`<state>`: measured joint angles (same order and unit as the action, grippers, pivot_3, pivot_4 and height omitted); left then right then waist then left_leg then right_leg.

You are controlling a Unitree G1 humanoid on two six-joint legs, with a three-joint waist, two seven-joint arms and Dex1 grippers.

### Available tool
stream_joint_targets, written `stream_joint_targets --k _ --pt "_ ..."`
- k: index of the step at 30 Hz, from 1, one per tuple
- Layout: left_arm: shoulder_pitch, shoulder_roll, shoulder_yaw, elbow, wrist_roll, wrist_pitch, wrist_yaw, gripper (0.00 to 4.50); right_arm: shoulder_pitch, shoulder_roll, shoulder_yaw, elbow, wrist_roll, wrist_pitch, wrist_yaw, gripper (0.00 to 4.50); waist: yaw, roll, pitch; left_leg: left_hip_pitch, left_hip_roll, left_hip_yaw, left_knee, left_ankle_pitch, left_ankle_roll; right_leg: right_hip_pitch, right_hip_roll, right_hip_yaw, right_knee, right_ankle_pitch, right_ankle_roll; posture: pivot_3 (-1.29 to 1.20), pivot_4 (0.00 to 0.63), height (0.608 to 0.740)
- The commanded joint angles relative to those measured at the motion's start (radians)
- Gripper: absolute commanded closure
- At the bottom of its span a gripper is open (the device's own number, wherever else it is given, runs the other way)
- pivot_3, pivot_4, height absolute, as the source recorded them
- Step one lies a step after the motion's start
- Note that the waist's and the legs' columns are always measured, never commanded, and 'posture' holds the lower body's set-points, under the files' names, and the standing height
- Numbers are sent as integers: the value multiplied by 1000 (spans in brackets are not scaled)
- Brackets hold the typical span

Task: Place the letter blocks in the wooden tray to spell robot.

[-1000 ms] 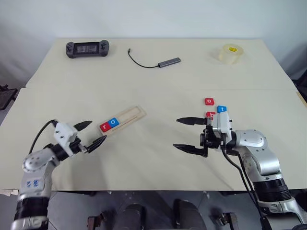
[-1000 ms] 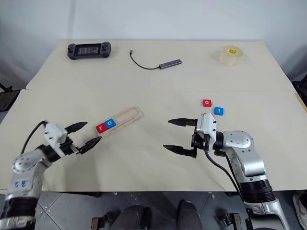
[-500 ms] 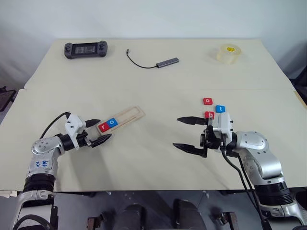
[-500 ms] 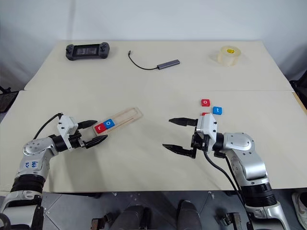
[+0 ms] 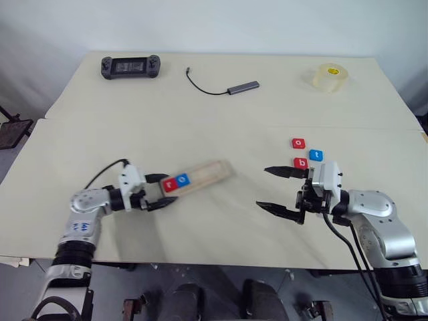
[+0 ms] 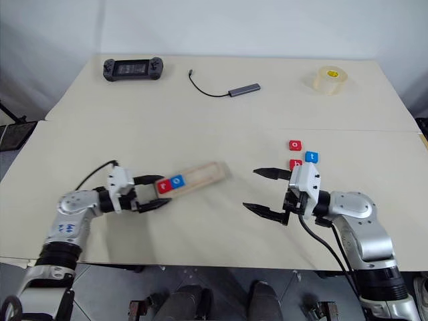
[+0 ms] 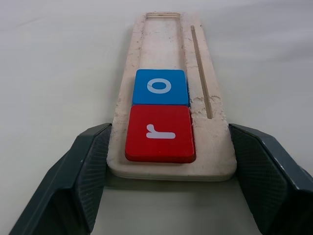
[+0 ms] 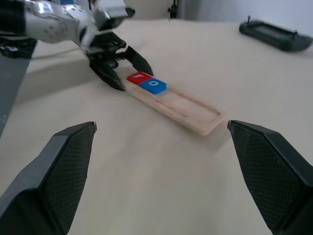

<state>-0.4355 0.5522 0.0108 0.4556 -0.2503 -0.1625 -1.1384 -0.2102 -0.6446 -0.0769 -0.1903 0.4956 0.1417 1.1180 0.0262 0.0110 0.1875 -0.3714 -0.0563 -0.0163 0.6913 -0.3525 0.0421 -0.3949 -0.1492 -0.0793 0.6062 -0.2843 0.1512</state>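
- Wooden tray [image 5: 198, 179]: I see it lying at a slant on the table [image 5: 200, 127], at about 8 o'clock from the table's middle. Its groove holds a red r block [image 7: 160, 132] at the near end and a blue o block [image 7: 160, 86] touching it; the rest of the groove is bare.
- Left gripper [image 7: 168, 183]: jaws apart, straddling the tray's r end, one finger close against the tray's edge, the other against its opposite edge. The tray is held between them.
- Right gripper [image 5: 281, 188]: jaws wide apart and empty, pointing toward the tray, well apart from it.
- Loose blocks: red o block [image 5: 298, 143], blue t block [image 5: 316, 156] and red b block [image 5: 301, 162], clustered at 3 o'clock, just beyond my right gripper.
- Other stock: game controller [image 5: 130, 65] at 11 o'clock, adapter with cable [image 5: 243, 87] at 12, tape roll [image 5: 330, 77] at 1.
- Step in hand, my judgement: steadying or shifting the tray. I would hold its sides evenly, keep it flat, and move slowly so r and o stay seated; b comes next.
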Motion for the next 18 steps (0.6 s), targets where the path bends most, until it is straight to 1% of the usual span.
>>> stream_joint_targets --k 1,4,8,11,15,17,18 --pt "-72 -35 -78 -58 46 -19 -25 1112 99 -49 -114 -78 35 14 -17 0 3 0 0 0 0 0 0 0 0 0 0 0 -1 0 0 0 150 740" --pt "-162 -94 -159 -11 108 -17 -21 1112 234 -85 -218 -127 48 25 -35 0 25 0 0 -1 0 0 1 0 0 1 0 -1 -1 0 0 0 150 740" --pt "-251 -135 -211 145 166 -68 -34 1112 402 -85 -323 -185 65 33 -53 0 19 -1 0 1 -1 4 1 0 1 2 1 1 -2 1 3 0 150 740" --pt "-283 -150 -212 207 168 -78 -46 1112 458 -73 -353 -194 58 18 -72 0 2 -1 0 1 0 5 0 0 1 2 2 1 -3 1 3 0 150 740" --pt "-296 -156 -203 250 161 -96 -62 1112 463 -56 -349 -205 57 14 -109 0 0 -1 1 3 2 6 2 0 1 3 2 2 -2 1 3 0 150 740" --pt "-299 -164 -192 257 139 -79 -83 382 467 -45 -344 -211 56 15 -127 0 0 -1 0 2 2 5 3 0 1 3 1 2 -1 1 3 0 150 740" --pt "-300 -164 -188 265 145 -105 -72 150 472 -39 -346 -214 53 14 -137 0 0 -1 1 2 2 5 3 0 1 3 1 2 -1 1 3 0 150 740"
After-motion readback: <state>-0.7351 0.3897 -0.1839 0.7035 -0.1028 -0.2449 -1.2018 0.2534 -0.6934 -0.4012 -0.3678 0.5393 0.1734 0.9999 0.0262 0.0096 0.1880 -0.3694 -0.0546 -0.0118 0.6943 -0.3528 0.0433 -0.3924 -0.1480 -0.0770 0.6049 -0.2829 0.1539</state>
